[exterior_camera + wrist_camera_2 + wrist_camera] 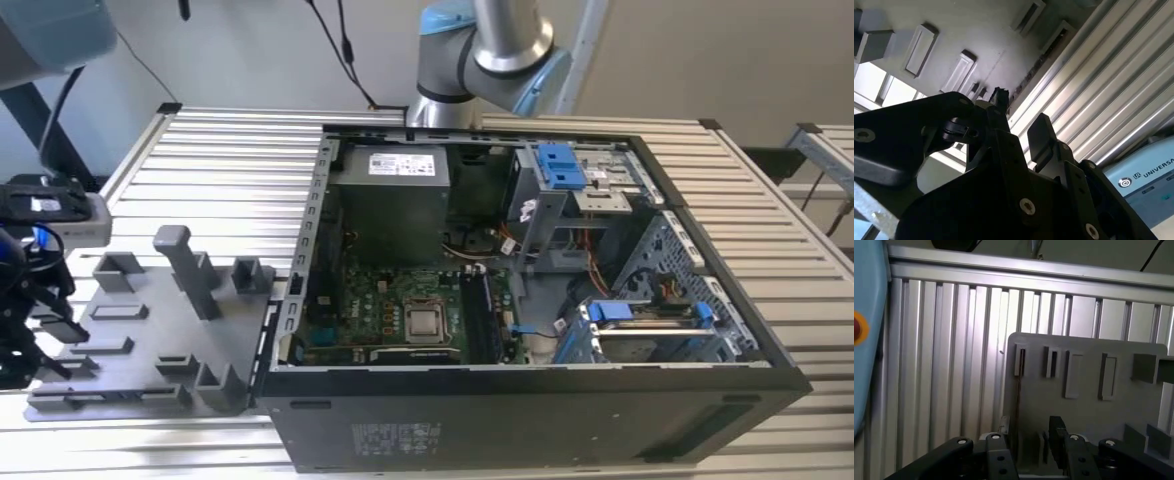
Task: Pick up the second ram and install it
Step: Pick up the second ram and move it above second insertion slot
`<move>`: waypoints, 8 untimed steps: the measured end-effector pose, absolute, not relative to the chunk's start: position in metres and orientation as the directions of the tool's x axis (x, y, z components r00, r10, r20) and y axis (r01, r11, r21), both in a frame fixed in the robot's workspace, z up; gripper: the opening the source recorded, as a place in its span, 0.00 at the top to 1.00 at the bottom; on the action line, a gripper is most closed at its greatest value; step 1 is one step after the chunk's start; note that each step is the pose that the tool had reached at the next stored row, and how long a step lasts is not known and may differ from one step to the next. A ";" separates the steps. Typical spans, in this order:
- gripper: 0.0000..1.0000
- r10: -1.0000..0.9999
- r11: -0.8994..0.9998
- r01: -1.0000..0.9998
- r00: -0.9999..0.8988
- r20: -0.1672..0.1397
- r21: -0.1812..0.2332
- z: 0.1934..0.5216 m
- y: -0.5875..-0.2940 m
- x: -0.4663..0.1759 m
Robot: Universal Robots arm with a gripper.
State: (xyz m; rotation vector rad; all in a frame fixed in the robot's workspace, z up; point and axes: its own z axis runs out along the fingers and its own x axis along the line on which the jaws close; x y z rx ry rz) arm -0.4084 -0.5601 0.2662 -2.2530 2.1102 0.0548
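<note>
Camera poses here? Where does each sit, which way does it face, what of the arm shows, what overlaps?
Exterior view: off the arm, looking down on the computer case and slatted table; arm behind the case, gripper by the grey tray at the exterior view's left.
First wrist view: on the wrist, facing down at tray and table; gripper in the foreground.
Second wrist view: on the wrist, looking past the gripper at tray and table.
Shared: tray, table, gripper.
</note>
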 end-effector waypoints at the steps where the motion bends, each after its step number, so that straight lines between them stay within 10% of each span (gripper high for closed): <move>1: 0.56 -0.996 -0.065 -0.998 0.066 -0.063 -0.015 0.265 -0.561 -0.409; 8: 0.56 -0.996 -0.065 -0.998 0.066 -0.063 -0.015 0.252 -0.565 -0.410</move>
